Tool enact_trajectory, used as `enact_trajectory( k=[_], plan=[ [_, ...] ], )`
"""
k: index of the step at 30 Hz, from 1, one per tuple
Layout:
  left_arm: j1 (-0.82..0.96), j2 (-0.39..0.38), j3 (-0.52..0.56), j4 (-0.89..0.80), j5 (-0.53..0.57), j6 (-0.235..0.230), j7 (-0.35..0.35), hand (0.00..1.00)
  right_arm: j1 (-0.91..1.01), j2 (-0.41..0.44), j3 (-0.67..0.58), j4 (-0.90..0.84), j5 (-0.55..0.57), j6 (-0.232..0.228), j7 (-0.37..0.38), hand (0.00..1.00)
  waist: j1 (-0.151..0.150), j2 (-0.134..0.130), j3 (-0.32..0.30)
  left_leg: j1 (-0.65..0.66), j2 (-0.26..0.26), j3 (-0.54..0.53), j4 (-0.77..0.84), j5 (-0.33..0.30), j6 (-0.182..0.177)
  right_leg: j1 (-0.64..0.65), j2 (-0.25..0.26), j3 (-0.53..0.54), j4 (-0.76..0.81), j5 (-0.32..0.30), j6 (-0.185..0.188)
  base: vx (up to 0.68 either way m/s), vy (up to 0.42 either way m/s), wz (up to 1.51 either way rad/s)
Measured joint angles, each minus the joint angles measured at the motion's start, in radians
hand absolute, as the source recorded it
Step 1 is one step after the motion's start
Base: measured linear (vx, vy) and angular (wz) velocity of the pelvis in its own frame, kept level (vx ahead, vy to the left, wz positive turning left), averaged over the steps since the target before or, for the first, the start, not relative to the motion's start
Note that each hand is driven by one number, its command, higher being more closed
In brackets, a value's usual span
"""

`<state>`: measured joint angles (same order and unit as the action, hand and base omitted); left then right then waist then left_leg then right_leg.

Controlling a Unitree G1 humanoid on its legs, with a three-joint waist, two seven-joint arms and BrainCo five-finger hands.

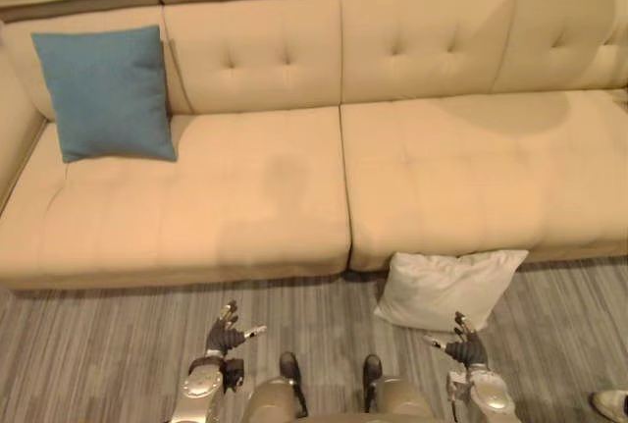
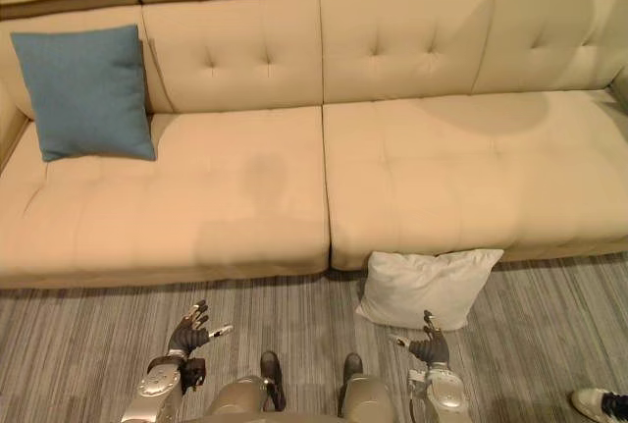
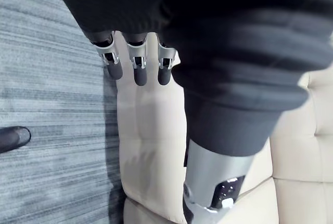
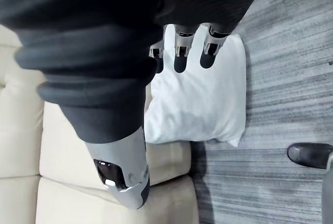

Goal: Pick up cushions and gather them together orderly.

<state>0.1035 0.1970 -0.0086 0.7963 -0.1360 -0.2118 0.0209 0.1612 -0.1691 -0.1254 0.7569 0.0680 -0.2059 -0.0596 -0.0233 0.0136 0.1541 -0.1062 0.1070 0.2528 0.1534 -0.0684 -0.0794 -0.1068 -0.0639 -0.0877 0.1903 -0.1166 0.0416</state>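
Observation:
A white cushion (image 1: 446,288) lies on the floor, leaning against the front of the beige sofa (image 1: 294,187) under its right seat. A blue cushion (image 1: 108,94) stands upright against the backrest at the sofa's left end. My right hand (image 1: 466,347) hovers just in front of the white cushion (image 4: 203,99), fingers (image 4: 179,60) straight, holding nothing. My left hand (image 1: 226,335) hangs open over the floor in front of the left seat, its fingers (image 3: 138,70) straight, apart from both cushions.
Grey striped carpet (image 1: 98,354) runs in front of the sofa. A person's white shoe (image 1: 610,403) shows at the lower right corner. Both sofa seats are bare apart from the blue cushion.

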Motion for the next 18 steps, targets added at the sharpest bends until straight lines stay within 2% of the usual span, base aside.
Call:
enact_trajectory(
  k=[3, 8, 9, 12, 13, 14, 15, 16, 17, 18],
  plan=[
    [0.003, 0.001, 0.020, 0.001, 0.022, 0.005, 0.000, 0.00, -0.005, -0.005, -0.001, 0.015, 0.000, 0.007, 0.010, 0.00, 0.006, -0.001, 0.000, 0.012, 0.003, 0.007, 0.006, 0.000, 0.000, 0.004, 0.012, 0.033, -0.006, 0.010, -0.002, 0.01, -0.009, -0.31],
    [-0.006, -0.020, 0.018, 0.020, 0.021, 0.007, 0.001, 0.00, -0.049, -0.017, -0.004, 0.014, 0.011, 0.016, 0.016, 0.00, 0.008, -0.001, 0.000, 0.000, 0.005, -0.019, 0.020, -0.012, -0.001, -0.041, 0.037, 0.178, -0.071, 0.095, 0.010, -0.06, 0.023, -0.81],
    [-0.009, -0.023, 0.018, 0.019, 0.021, 0.007, 0.001, 0.00, -0.050, -0.017, -0.005, 0.014, 0.013, 0.016, 0.016, 0.00, 0.008, 0.000, 0.000, 0.001, 0.011, -0.009, 0.021, -0.025, -0.004, -0.050, 0.045, 0.199, -0.076, 0.104, 0.013, -0.16, 0.092, -1.09],
    [-0.016, -0.024, 0.019, 0.018, 0.021, 0.008, 0.000, 0.00, -0.063, -0.007, 0.000, -0.002, 0.022, 0.017, 0.016, 0.00, 0.006, -0.021, 0.005, -0.021, 0.031, 0.092, 0.079, -0.102, -0.013, -0.126, 0.076, 0.335, -0.081, 0.148, 0.034, -0.14, 0.080, -1.37],
    [-0.013, -0.024, 0.019, 0.017, 0.021, 0.008, 0.000, 0.00, -0.085, -0.011, 0.005, -0.006, 0.034, 0.018, 0.015, 0.00, 0.004, -0.030, 0.013, -0.031, 0.040, 0.156, 0.111, -0.138, 0.001, -0.149, 0.077, 0.372, -0.107, 0.157, 0.036, -0.20, 0.089, -1.83],
    [-0.012, -0.022, 0.019, 0.017, 0.021, 0.008, 0.001, 0.00, -0.104, -0.010, 0.007, -0.006, 0.045, 0.019, 0.014, 0.00, -0.003, -0.031, 0.014, -0.029, 0.059, 0.219, 0.114, -0.149, 0.003, -0.159, 0.063, 0.324, -0.133, 0.159, 0.001, -0.15, 0.080, -1.92],
    [-0.013, -0.019, 0.019, 0.017, 0.021, 0.009, 0.001, 0.00, -0.117, -0.010, 0.008, -0.003, 0.047, 0.019, 0.014, 0.00, -0.009, -0.026, 0.021, -0.019, 0.082, 0.279, 0.121, -0.151, 0.002, -0.176, 0.042, 0.205, -0.126, 0.164, -0.042, -0.10, 0.050, -1.76],
    [-0.007, -0.012, 0.020, 0.017, 0.021, 0.012, 0.000, 0.00, -0.127, -0.009, 0.013, 0.000, 0.047, 0.020, 0.014, 0.00, -0.008, -0.025, 0.021, -0.003, 0.110, 0.344, 0.141, -0.154, 0.000, -0.191, 0.019, 0.025, -0.091, 0.152, -0.093, -0.02, 0.036, -1.50],
    [-0.004, -0.009, 0.021, 0.017, 0.021, 0.012, 0.000, 0.00, -0.132, -0.010, 0.018, 0.004, 0.047, 0.020, 0.014, 0.00, -0.006, -0.025, 0.022, 0.011, 0.121, 0.378, 0.150, -0.157, -0.003, -0.190, 0.005, -0.055, -0.083, 0.139, -0.115, 0.04, 0.024, -1.68],
    [0.002, -0.007, 0.020, 0.017, 0.021, 0.013, 0.000, 0.00, -0.141, -0.015, 0.027, 0.009, 0.047, 0.020, 0.011, 0.00, -0.002, -0.016, 0.027, 0.053, 0.147, 0.446, 0.165, -0.173, -0.010, -0.184, -0.037, -0.220, -0.056, 0.113, -0.148, 0.08, -0.007, -1.86]
  ],
)
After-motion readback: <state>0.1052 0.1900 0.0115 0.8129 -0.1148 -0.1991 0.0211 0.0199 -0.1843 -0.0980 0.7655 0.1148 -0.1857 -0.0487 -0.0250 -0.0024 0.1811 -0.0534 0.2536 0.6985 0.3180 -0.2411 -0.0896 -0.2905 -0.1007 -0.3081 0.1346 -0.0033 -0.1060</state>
